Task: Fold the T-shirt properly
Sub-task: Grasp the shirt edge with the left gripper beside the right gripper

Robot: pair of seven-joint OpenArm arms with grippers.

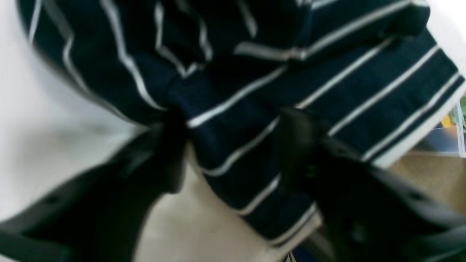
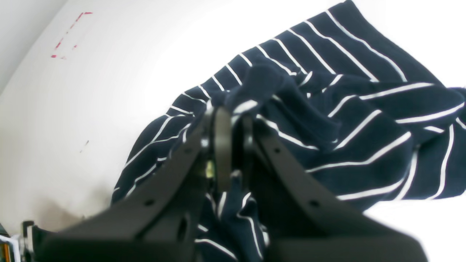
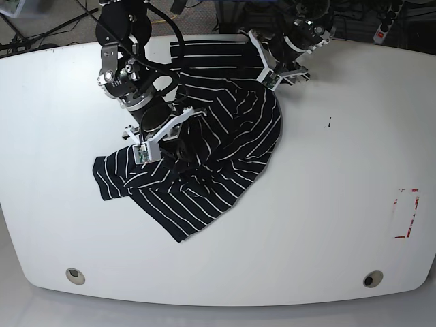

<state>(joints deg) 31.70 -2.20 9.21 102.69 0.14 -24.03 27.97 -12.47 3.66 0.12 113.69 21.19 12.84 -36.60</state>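
White table (image 3: 327, 225) lies bare right of the crumpled T-shirt (image 3: 225, 136).

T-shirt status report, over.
Right gripper shut on T-shirt. Left gripper straddling its hem, grip unconfirmed. Shirt crumpled, unfolded on white table. Nothing in the way.
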